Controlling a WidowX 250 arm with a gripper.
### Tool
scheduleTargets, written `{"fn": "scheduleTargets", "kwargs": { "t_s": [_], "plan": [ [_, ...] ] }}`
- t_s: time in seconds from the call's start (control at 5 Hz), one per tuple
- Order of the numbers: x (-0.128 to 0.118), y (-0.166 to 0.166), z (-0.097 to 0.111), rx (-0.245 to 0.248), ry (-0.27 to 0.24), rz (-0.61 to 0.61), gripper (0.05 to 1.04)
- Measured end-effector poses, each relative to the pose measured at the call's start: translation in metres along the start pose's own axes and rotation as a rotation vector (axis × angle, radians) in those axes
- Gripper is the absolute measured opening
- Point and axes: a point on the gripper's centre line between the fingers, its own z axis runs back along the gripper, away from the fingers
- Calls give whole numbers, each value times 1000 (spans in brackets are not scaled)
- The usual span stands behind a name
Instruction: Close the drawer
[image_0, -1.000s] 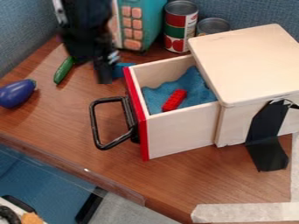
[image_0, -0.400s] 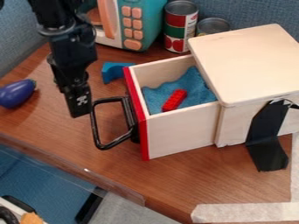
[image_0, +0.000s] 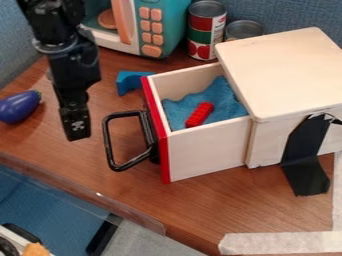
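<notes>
The black gripper (image_0: 77, 131) hangs over the table to the left of the drawer's black handle (image_0: 109, 142), with a small gap between them. Whether it is open or shut cannot be made out. The wooden drawer (image_0: 207, 154) with its red front edge stands pulled out to the left from the wooden box (image_0: 284, 70). Inside the drawer lie a blue cloth (image_0: 224, 100) and a red brick-like piece (image_0: 200, 114).
A purple eggplant (image_0: 19, 106) lies at the left. Behind the drawer are a blue block (image_0: 129, 81), a teal toy microwave (image_0: 175, 25) and two cans, one taller (image_0: 206, 30). The table's front edge (image_0: 80, 187) runs along the lower left.
From the back near the blue block, the gripper has come forward and to the left, now beside the handle. The green vegetable seen earlier is hidden behind the arm. The drawer has not moved.
</notes>
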Motion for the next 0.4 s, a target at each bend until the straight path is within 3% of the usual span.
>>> {"fn": "scheduleTargets", "kwargs": {
  "t_s": [0.4],
  "plan": [
    [4,3,-31,-3,-18,-14,1001]
  ]
}}
